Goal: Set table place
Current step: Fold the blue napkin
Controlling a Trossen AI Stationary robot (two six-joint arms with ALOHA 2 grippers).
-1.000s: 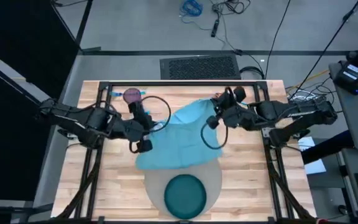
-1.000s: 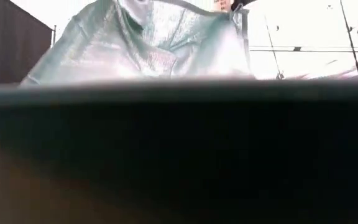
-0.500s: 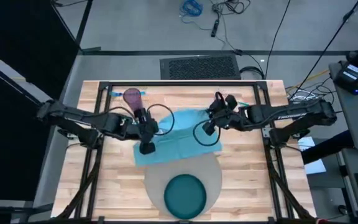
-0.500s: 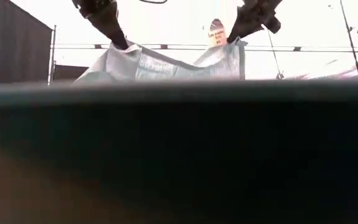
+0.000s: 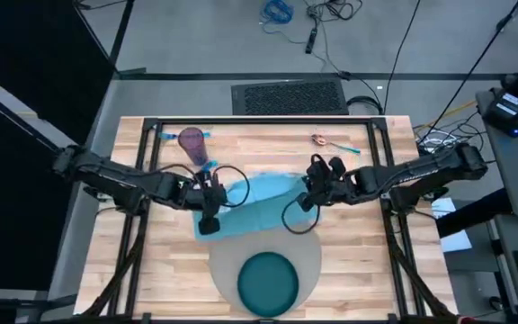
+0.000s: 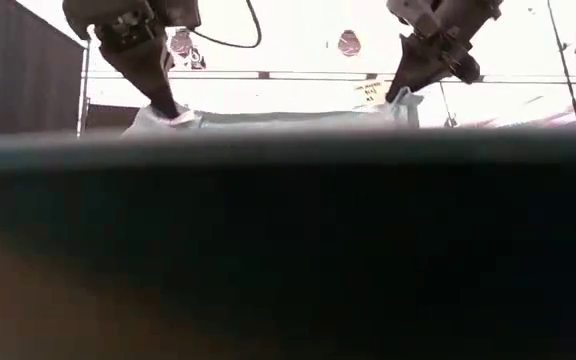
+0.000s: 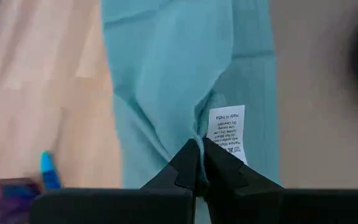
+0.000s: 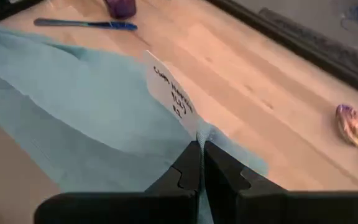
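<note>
We have the grey placemat (image 5: 306,255) at the worktop's (image 5: 358,243) 6 o'clock edge, the teal plate (image 5: 268,281) already on it. The blue napkin (image 5: 257,205) lies just beyond, at the mat's 12 o'clock, lapping its rim. Our left pincer (image 5: 209,224) and right pincer (image 5: 303,202) are each clamped on a napkin corner. Still unplaced, we judge: the purple cup (image 5: 192,142) at 11 o'clock and the spoon (image 5: 320,139) at 1 o'clock. Bare wood flanks the mat at 3 and 9 o'clock.

We see two white tags (image 7: 227,129) (image 8: 174,98) on the blue napkin (image 7: 185,68), and can read some of their writing.
</note>
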